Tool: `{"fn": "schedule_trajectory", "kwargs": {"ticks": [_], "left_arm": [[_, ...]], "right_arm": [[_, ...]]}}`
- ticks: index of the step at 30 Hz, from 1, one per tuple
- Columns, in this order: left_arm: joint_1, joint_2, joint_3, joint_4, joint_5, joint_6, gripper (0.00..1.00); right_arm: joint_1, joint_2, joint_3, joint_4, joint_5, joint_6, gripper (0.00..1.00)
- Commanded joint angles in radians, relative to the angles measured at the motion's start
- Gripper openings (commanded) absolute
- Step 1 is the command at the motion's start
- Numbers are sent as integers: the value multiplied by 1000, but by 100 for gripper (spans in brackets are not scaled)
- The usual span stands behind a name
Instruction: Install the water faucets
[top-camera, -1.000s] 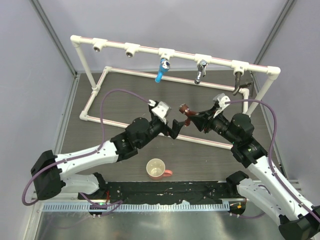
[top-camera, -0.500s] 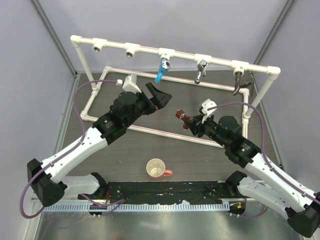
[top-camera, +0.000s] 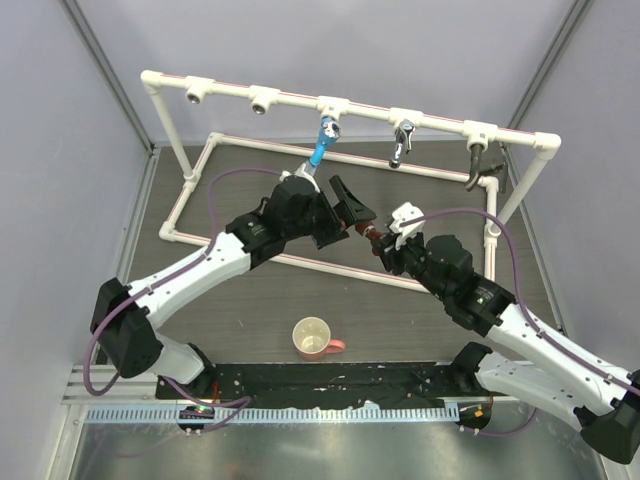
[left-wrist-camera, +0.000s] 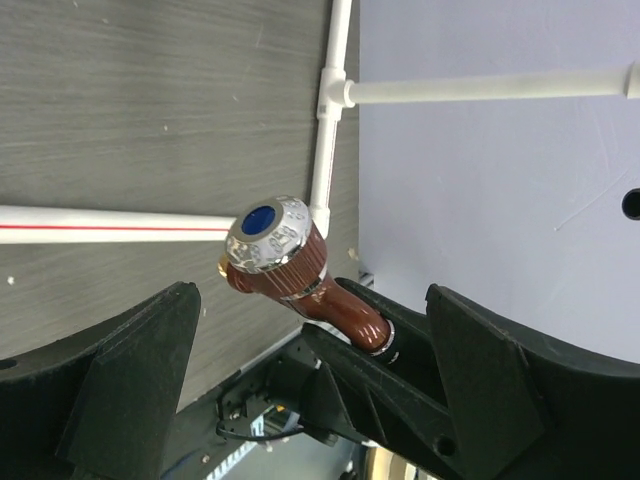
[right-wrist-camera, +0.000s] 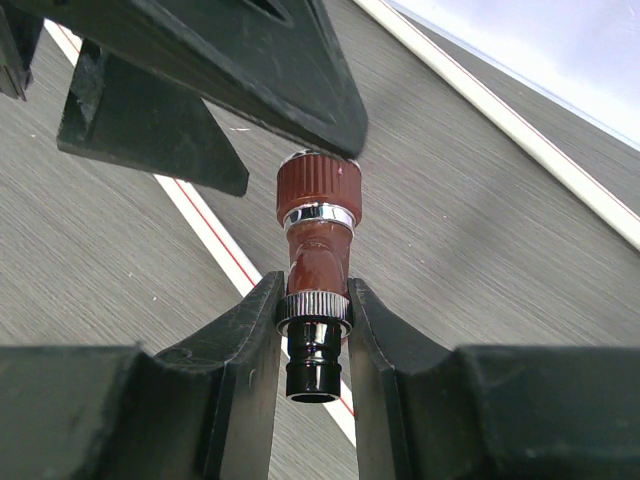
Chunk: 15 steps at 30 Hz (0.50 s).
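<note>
Top external: left gripper (top-camera: 355, 220), jaws spread, now flanking copper faucet (top-camera: 366, 233) pinched in right gripper (top-camera: 382, 243).

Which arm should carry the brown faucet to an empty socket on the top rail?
Left, likely: the open left gripper straddles the knob of the brown faucet, and the empty sockets lie on its side; the right gripper, shut on it, need only release.
</note>
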Motion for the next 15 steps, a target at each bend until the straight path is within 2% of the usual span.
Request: {"fn": "schedule_trajectory", "kwargs": {"ticks": [1, 7, 15], "left_arm": [[-13, 40, 65, 5, 79, -38, 100], [-33, 100, 108, 4, 85, -44, 98], [-34, 161, 109, -7, 122, -56, 97]], "right_arm": [[22, 9, 48, 41, 66, -40, 1], [83, 38, 46, 38, 155, -86, 1], [217, 88, 32, 44, 403, -170, 1]]}}
